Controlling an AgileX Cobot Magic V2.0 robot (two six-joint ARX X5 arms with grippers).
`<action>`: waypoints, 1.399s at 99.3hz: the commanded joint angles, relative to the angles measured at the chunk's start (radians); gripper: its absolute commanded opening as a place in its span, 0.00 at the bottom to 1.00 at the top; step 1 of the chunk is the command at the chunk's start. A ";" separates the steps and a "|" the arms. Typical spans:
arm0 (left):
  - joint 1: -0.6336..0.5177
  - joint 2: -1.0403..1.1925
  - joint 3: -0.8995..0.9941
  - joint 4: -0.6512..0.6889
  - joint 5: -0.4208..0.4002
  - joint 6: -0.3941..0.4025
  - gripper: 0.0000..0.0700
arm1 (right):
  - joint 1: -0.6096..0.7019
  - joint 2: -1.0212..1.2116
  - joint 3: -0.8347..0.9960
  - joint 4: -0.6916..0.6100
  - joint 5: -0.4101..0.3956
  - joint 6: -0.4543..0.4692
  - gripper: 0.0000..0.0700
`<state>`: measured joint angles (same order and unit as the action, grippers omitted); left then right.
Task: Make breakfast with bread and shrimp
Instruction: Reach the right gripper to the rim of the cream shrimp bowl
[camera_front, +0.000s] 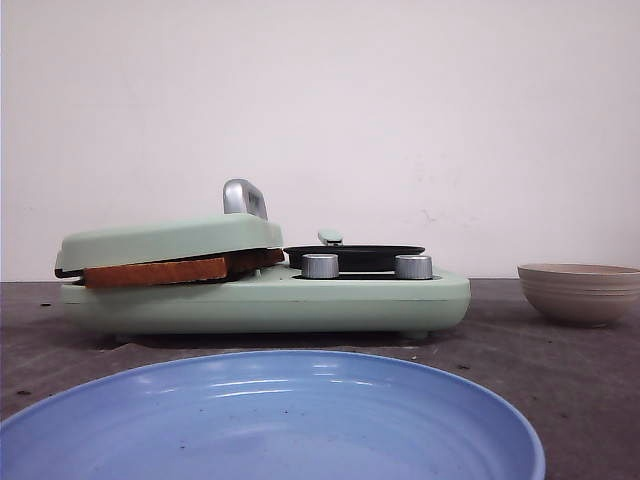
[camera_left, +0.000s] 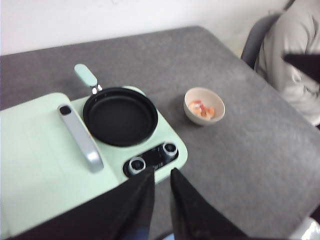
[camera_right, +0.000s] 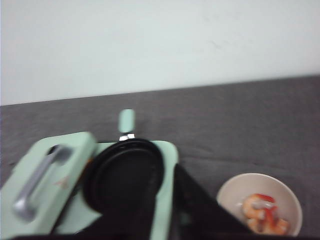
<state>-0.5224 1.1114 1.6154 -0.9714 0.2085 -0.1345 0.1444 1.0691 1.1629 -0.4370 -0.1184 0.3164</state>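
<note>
bread (camera_front: 155, 271) clamped under the shut green lid (camera_front: 165, 240), toasting. shrimp (camera_left: 204, 109) waits in the beige bowl (camera_left: 192, 116) just beside the empty black pan (camera_left: 120, 116), likely its next stop. left gripper (camera_left: 161, 187) nearly closed on nothing; right gripper (camera_right: 167, 200) fingers slightly parted, empty

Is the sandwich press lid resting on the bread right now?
Touching. In the front view the mint lid sits directly on the bread, whose brown crust pokes out between lid and base with no gap visible above it.
</note>
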 joint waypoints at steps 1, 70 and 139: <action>-0.012 -0.010 0.019 -0.006 0.001 0.038 0.02 | -0.051 0.082 0.042 -0.013 -0.035 0.018 0.29; -0.015 -0.114 0.015 -0.036 -0.017 0.071 0.01 | -0.331 0.570 0.072 -0.077 -0.163 0.016 0.50; -0.015 -0.111 0.015 -0.108 -0.022 0.051 0.02 | -0.371 0.775 0.072 0.124 -0.222 0.045 0.41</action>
<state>-0.5327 0.9932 1.6154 -1.0889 0.1894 -0.0742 -0.2230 1.8114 1.2163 -0.3252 -0.3401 0.3374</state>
